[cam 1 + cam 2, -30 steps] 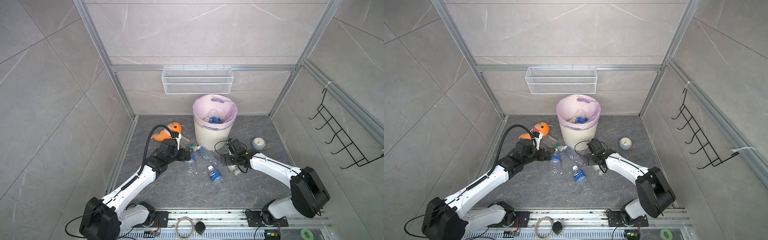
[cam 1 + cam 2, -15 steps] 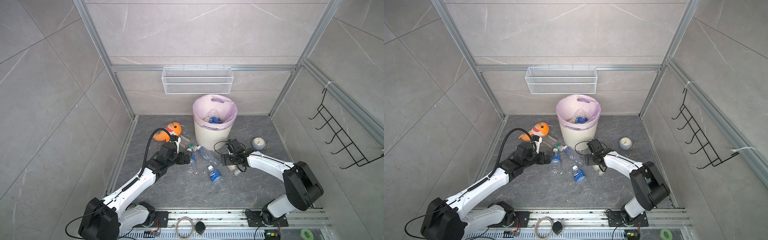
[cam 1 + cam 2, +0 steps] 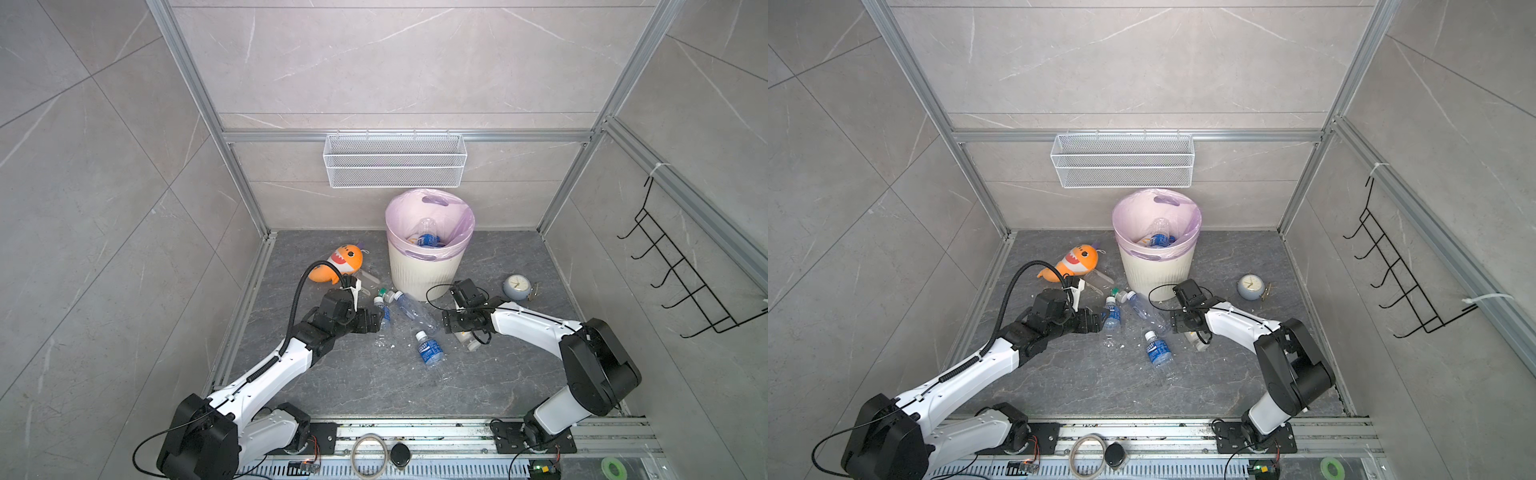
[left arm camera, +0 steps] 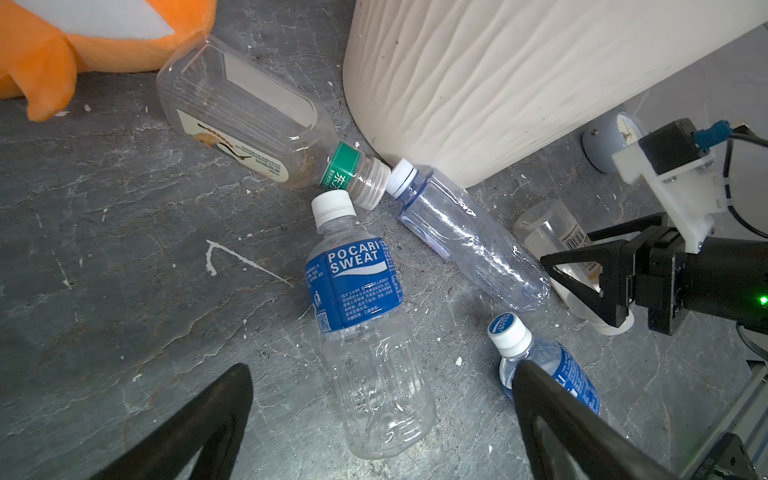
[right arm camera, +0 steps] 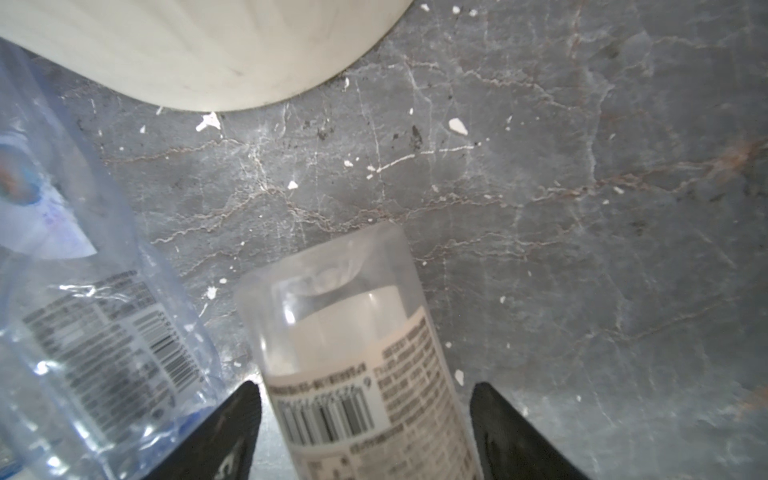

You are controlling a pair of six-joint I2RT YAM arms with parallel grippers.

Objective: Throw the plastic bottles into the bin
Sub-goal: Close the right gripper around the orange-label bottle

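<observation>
Right gripper (image 5: 363, 390) is spread astride the white bottle (image 5: 345, 328), not yet gripped; the clear bottle (image 5: 104, 332) beside one jaw could be caught

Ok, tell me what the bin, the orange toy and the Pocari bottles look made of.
Bin: cream plastic, matte, going by its moulded ribs. Orange toy: soft plush fabric, probably; fuzzy, rounded surface. Pocari bottles: thin clear plastic, glossy; see-through, dented walls, with printed blue film labels.
</observation>
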